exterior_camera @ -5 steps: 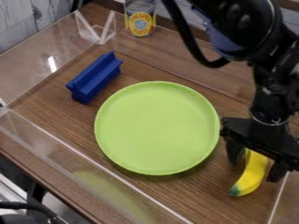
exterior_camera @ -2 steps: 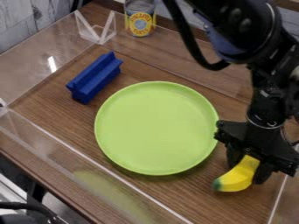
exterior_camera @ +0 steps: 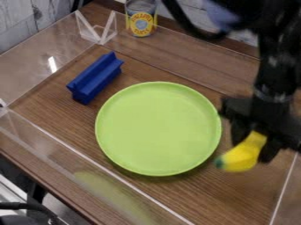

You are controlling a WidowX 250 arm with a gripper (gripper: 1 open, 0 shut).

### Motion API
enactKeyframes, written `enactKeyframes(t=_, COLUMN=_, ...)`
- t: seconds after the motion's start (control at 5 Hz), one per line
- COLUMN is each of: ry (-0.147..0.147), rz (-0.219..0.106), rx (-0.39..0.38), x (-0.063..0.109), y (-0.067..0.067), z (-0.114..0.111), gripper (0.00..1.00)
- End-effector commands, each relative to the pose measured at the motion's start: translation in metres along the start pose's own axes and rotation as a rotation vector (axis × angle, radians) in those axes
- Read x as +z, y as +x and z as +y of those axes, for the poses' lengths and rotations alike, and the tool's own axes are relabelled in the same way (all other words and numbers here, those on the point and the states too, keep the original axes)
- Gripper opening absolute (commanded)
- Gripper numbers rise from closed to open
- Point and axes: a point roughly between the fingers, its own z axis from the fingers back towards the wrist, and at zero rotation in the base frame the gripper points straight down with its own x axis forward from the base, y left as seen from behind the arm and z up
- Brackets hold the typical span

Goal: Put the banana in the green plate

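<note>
The banana point(exterior_camera: 242, 155) is bright yellow and hangs a little above the wooden table, just right of the green plate's rim. My gripper point(exterior_camera: 254, 141) is shut on the banana, coming down from above; the arm is motion-blurred. The green plate point(exterior_camera: 153, 123) is large, round and lime-green, lying flat in the middle of the table with nothing on it.
A blue rectangular block point(exterior_camera: 94, 77) lies left of the plate. A yellow-labelled can point(exterior_camera: 141, 19) stands at the back, beside a clear plastic stand point(exterior_camera: 97, 31). Transparent walls point(exterior_camera: 35, 141) fence the table at the left and front.
The gripper closed on the banana, which lay on the table at the right. It has since risen slightly with the banana in it.
</note>
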Motion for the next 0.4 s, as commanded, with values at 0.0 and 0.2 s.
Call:
enactKeyframes(t=0.0, ry=0.010, rz=-0.086, rx=0.027, x=0.046, y=0.019, z=0.027, gripper=0.00)
enactKeyframes(t=0.2, ry=0.030, rz=-0.100, rx=0.040, x=0.058, y=0.023, z=0.063, gripper=0.00)
